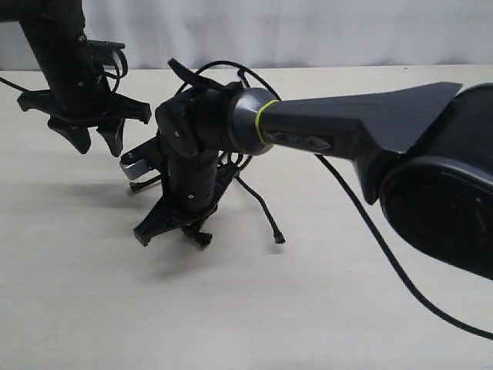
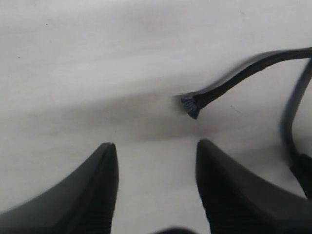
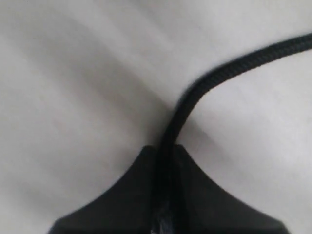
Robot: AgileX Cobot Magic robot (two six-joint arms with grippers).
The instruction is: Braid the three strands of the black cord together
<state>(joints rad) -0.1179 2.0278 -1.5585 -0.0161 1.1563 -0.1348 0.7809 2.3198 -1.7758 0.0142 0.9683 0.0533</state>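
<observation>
The black cord's strands spread over the table under my right arm. One strand (image 1: 260, 206) lies free, ending in a flared tip (image 1: 278, 238). A second strand's tip (image 1: 137, 186) pokes out to the left. My right gripper (image 1: 198, 231) reaches across the middle and is shut on a third strand (image 3: 229, 73), which runs out from between its tips (image 3: 165, 148). My left gripper (image 1: 96, 141) hovers open at the upper left, holding nothing. In the left wrist view a frayed strand tip (image 2: 190, 105) lies just beyond the open gripper (image 2: 156, 146). The knot is hidden.
A small silver camera (image 1: 135, 163) sits on the right wrist. A thicker smooth robot cable (image 1: 385, 247) trails over the table towards the right edge. The pale tabletop (image 1: 92, 293) spreads in front, and a white curtain (image 1: 308, 31) stands behind.
</observation>
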